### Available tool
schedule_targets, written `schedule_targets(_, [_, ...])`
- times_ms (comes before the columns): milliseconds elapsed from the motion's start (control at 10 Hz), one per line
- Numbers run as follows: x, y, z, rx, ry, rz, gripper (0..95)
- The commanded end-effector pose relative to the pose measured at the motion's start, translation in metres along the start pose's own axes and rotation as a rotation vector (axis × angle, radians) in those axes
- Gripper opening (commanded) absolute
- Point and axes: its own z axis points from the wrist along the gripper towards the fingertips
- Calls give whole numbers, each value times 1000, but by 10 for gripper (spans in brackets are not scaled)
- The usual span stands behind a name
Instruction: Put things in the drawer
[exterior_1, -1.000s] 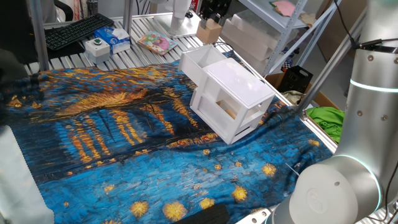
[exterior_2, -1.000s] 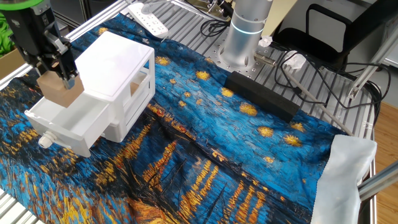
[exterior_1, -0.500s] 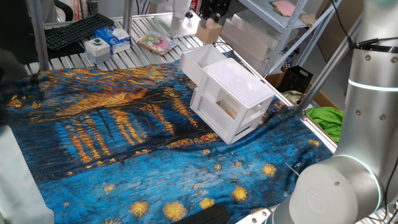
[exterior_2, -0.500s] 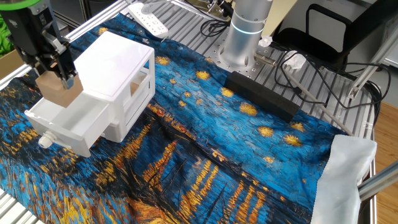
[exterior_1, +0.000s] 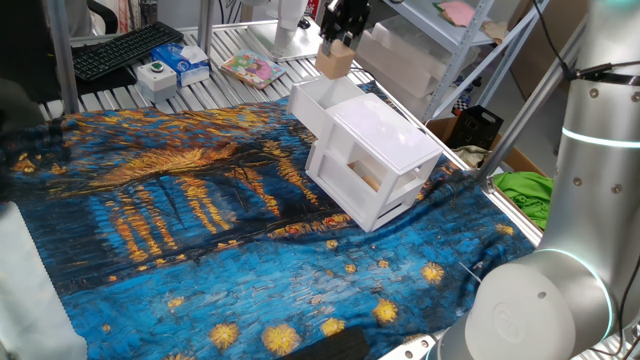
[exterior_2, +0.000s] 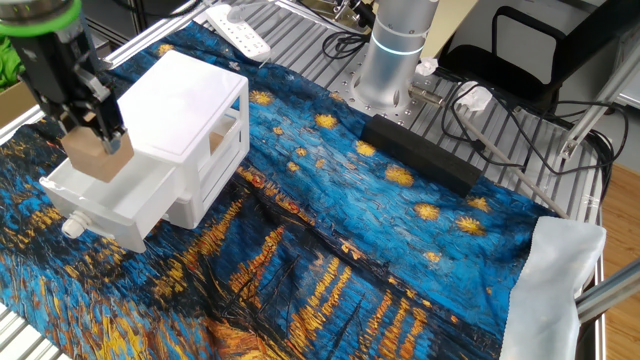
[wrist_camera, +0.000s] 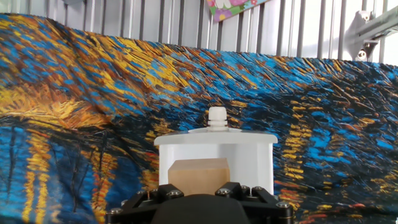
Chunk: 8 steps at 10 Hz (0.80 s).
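Presently the gripper (exterior_2: 92, 128) points straight down with its dark fingers closed on the tan block (exterior_2: 96, 157), which hangs held between them. In the other fixed view the block sits low over the pulled-out upper drawer (exterior_2: 112, 203), its lower part apparently level with or just inside the drawer walls; whether it touches the drawer floor cannot be told. In the one fixed view the gripper (exterior_1: 340, 38) holds the block (exterior_1: 334, 62) just above the far end of the open drawer (exterior_1: 313, 101). The hand view looks down past the gripper body onto the block (wrist_camera: 198, 175), framed by the white drawer front (wrist_camera: 215, 149) with its small round knob (wrist_camera: 216, 117).

The drawer belongs to a small white cabinet (exterior_2: 190, 110) standing on a blue and gold painted cloth (exterior_2: 340, 220) that covers the table. The cabinet stands near the cloth's edge closest to the shelving (exterior_1: 440, 50). Its lower drawer (exterior_1: 360, 180) is shut. Beyond the cloth's far edge lie a keyboard (exterior_1: 120, 48) and a white button box (exterior_1: 156, 75). The arm's grey base (exterior_2: 395, 50) rises at the table's opposite edge, beside a black bar (exterior_2: 420, 152).
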Motion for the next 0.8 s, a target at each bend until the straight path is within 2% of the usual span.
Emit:
schedule_targets(100, [-1, 1, 1, -3, 7, 1, 0])
schedule_targets(800, [-2, -10, 28, 2, 0, -13, 0])
